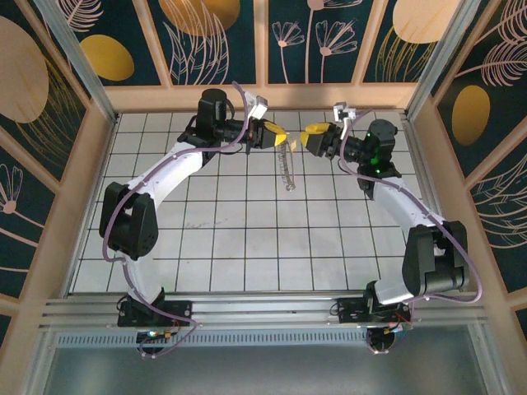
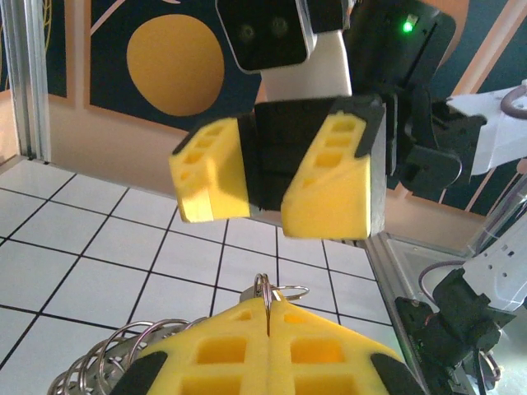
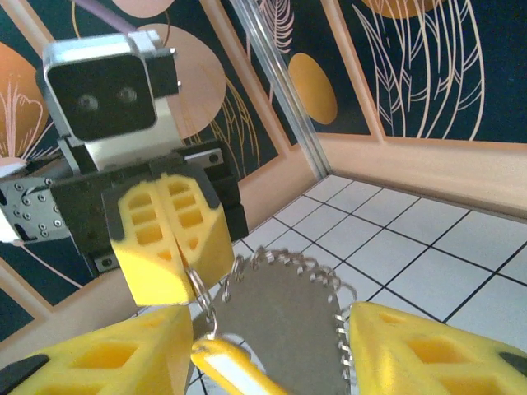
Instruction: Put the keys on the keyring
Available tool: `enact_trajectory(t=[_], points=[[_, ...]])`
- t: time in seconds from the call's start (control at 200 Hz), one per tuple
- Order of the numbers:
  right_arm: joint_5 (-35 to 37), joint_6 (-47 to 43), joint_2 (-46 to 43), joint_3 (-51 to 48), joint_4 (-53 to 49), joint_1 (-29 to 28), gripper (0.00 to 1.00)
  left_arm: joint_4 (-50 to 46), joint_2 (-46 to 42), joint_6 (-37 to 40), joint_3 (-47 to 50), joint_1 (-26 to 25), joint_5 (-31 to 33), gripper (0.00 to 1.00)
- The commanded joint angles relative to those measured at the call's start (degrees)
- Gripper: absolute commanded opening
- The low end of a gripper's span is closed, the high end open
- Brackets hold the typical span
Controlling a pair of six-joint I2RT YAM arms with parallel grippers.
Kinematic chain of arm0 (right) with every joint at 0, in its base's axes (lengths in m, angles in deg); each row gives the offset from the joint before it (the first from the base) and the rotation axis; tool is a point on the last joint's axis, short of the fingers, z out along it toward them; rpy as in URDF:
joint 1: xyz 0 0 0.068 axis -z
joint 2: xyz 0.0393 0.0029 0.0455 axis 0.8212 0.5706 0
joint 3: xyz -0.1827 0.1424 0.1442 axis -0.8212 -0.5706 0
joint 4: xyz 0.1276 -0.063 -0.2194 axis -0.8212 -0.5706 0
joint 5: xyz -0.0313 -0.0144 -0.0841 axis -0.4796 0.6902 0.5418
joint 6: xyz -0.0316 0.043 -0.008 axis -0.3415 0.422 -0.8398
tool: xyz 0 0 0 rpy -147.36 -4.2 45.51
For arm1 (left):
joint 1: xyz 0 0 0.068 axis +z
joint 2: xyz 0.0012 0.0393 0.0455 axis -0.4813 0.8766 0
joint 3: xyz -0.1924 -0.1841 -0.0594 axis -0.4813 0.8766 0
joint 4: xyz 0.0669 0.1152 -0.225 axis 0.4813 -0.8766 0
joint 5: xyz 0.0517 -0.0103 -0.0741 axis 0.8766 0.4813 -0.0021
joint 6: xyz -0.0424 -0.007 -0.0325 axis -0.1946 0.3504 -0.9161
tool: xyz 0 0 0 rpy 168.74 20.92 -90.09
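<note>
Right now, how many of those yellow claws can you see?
2. The left gripper sits over the far middle of the table, shut on the keyring; the right gripper faces it from the right, jaws apart.

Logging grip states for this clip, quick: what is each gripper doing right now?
Left gripper: closed, pinching the keyring by a small ring.
Right gripper: open, with the key's yellow tag just in front of its fingers; contact cannot be told.
</note>
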Motion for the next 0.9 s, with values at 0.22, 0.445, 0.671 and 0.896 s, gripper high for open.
enact_trajectory(t=[0.22, 0.445, 0.671, 0.896], points=[[-6.5, -1.9, 0.4, -1.2, 3.5, -0.8, 0.54, 2.7, -0.1, -1.8, -3.4, 0.2, -2.7, 0.0], [-10.0, -7.0, 2.4, 2.0, -2.5, -2.6, 0.53, 2.3, 0.6, -2.2, -4.2, 0.3, -4.2, 0.0], [-10.8, -7.2, 3.4, 2.7, -2.5, -3.2, 0.5, 1.8, 0.7, -2.0, -4.3, 0.2, -4.4, 0.0], [-12.3, -8.6, 3.2, 3.0, -5.2, -3.1, 0.23, 1.2, 0.6, -1.7, -4.3, 0.2, -3.9, 0.0]])
